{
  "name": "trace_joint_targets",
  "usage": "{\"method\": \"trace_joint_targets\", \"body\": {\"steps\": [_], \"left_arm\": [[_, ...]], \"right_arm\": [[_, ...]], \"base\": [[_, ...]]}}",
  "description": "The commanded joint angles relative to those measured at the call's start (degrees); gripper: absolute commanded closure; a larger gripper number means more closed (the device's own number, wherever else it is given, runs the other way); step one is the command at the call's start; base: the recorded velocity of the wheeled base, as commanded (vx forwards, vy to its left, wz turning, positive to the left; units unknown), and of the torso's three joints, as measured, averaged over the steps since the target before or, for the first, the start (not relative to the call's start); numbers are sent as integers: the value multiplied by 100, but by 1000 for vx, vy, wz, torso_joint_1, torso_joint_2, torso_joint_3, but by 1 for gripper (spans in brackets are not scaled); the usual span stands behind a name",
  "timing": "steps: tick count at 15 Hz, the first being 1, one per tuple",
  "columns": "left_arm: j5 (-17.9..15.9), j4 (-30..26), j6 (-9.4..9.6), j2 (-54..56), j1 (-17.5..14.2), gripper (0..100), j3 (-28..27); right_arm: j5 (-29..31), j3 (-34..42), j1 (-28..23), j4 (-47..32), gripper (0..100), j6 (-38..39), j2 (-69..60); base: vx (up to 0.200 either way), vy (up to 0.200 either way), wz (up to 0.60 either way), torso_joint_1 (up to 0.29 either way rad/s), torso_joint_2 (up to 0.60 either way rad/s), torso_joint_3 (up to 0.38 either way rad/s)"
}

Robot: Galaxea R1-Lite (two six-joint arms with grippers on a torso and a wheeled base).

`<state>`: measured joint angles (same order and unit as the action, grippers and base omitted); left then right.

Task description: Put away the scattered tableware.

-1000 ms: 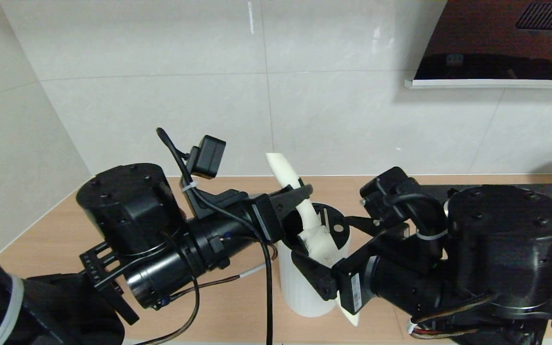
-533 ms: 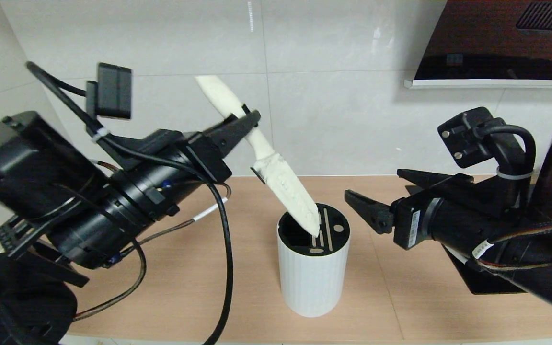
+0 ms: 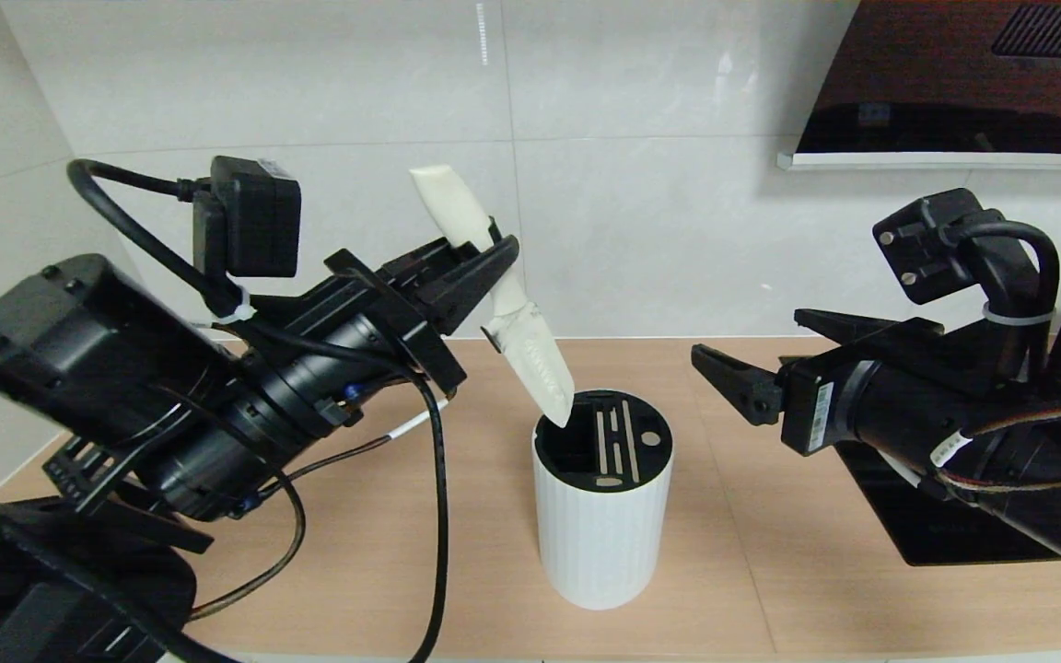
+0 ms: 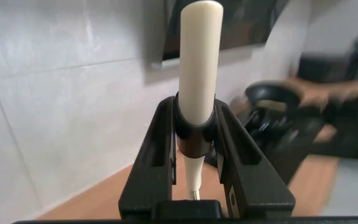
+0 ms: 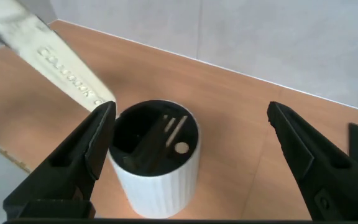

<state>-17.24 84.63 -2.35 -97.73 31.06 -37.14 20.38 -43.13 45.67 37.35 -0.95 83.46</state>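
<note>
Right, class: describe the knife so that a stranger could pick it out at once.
Start at the wooden counter, where a white ribbed holder stands. Above it the left gripper holds a cream knife by its handle, tilted, tip at the holder's dark top. Nothing else is slim, off-white and held aloft.

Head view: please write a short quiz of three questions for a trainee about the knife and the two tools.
1. True or false: the right tool is open and holds nothing.
2. Where is the tip of the knife? A: deep in a narrow slot. B: at the top rim of the holder. C: touching the right tool.
3. Fill in: the left tool grips the knife by its ____.

Key: 1 true; 2 B; 3 handle.
</note>
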Motion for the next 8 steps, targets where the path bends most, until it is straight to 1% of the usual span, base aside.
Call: {"method": "trace_joint_targets", "body": {"steps": [1,4,8], "left_arm": [[-16,247,42,-475,-4,100,23],[-16,265,68,-545,5,100,41],[-16,282,68,-668,163,100,155]], "right_arm": [[62,6,-5,0,0,-28,-5],[62,6,-5,0,0,-28,13],[62,6,-58,0,0,-28,65]], "base": [[0,0,0,0,0,0],[0,0,0,0,0,0],[0,0,0,0,0,0]]}}
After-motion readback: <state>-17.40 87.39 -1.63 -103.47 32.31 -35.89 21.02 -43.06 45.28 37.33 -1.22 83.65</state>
